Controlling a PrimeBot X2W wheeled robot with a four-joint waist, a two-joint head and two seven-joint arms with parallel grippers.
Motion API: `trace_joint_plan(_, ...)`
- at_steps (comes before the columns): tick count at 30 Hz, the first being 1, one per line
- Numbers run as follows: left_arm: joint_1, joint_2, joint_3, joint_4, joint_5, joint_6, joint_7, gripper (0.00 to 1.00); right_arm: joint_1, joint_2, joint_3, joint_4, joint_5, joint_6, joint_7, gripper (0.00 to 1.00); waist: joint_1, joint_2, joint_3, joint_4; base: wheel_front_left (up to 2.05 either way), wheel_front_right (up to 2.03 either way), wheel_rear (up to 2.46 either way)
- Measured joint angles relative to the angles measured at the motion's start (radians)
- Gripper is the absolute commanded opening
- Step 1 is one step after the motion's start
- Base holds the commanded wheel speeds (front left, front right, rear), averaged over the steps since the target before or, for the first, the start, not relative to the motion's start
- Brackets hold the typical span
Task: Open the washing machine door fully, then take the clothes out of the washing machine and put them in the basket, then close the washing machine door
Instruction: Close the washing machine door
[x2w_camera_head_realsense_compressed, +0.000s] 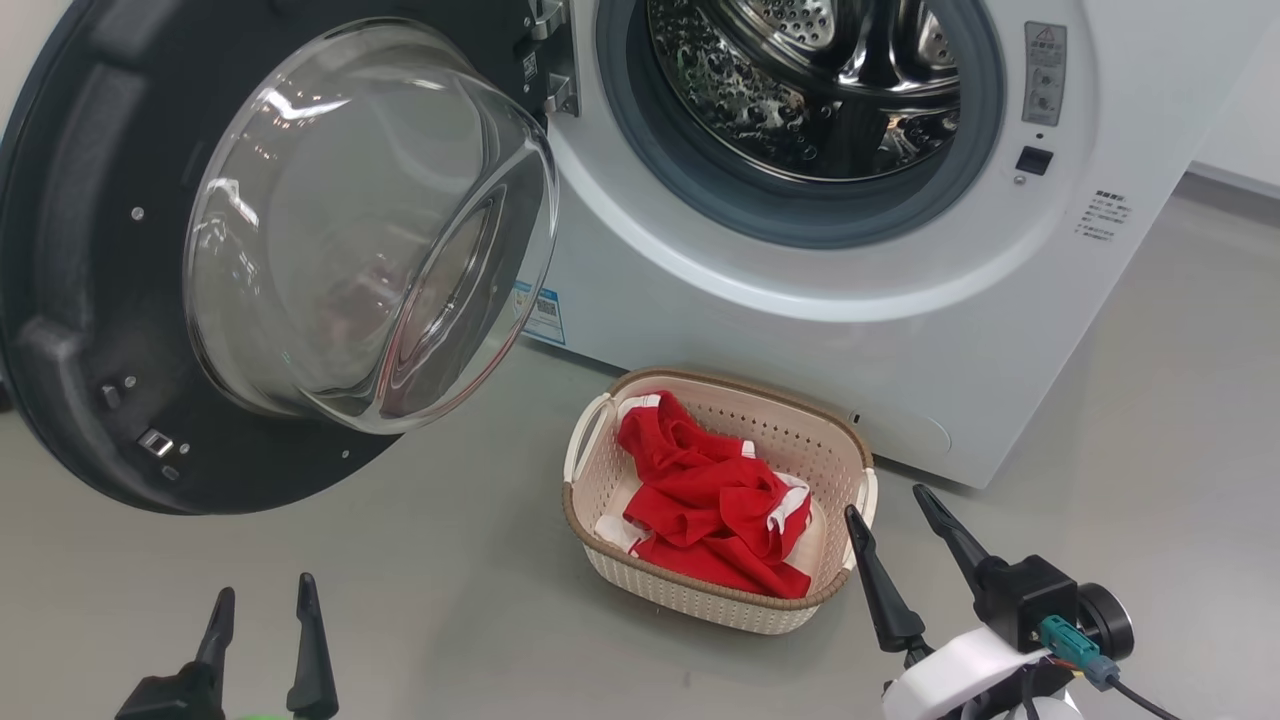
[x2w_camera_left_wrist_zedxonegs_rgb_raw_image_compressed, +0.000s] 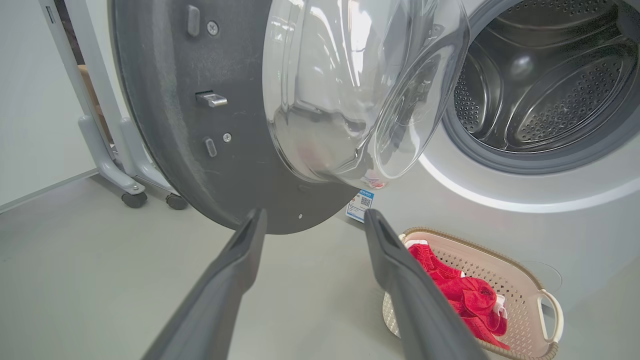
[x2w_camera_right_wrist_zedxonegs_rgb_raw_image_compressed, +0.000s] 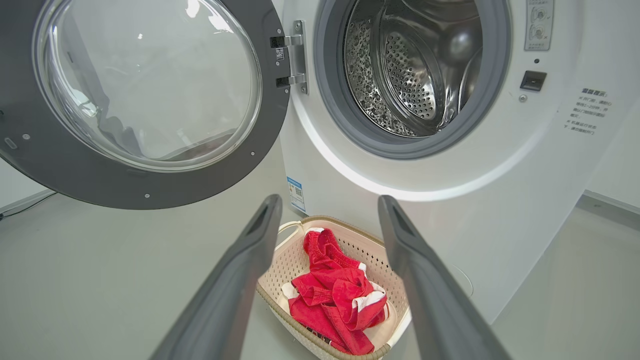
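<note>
Drum (x2w_camera_head_realsense_compressed: 800, 90) is sitting empty, clothes (x2w_camera_head_realsense_compressed: 710, 500) are lying in basket (x2w_camera_head_realsense_compressed: 700, 607), and washing machine door (x2w_camera_head_realsense_compressed: 370, 230) is hanging wide open, hinged on its right, just ahead of left gripper (x2w_camera_head_realsense_compressed: 265, 600), nearer it than right gripper (x2w_camera_head_realsense_compressed: 885, 505), both sets of fingers (x2w_camera_head_realsense_compressed: 312, 650) standing apart, empty.

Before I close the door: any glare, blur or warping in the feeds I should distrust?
Head view: sharp; bright streaks on the washing machine door glass, sparkle in the drum. Left wrist view: that glass warps what lies behind it; left hand softly out of focus. Right wrist view: wide-angle bend at edges, right hand blurred close up.
</note>
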Motion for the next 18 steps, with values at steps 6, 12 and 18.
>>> trace_joint_plan(6,0.000,0.000,0.010,-0.015,-0.010,0.006,0.000,1.00,-0.027,-0.001,0.019,0.017,-0.009,0.010,0.000,1.00,0.0000,0.0000,0.024,0.014,0.00,0.00,0.00)
trace_joint_plan(12,0.003,0.000,0.016,-0.016,-0.024,0.011,0.000,1.00,-0.046,-0.002,0.031,0.030,-0.010,0.017,0.000,1.00,0.0000,0.0000,0.029,0.018,0.00,0.00,0.00)
trace_joint_plan(18,0.005,0.000,0.021,-0.024,-0.033,0.019,0.000,1.00,-0.061,-0.003,0.038,0.037,-0.010,0.017,0.000,1.00,0.0000,0.0000,0.031,0.019,0.00,0.00,0.00)
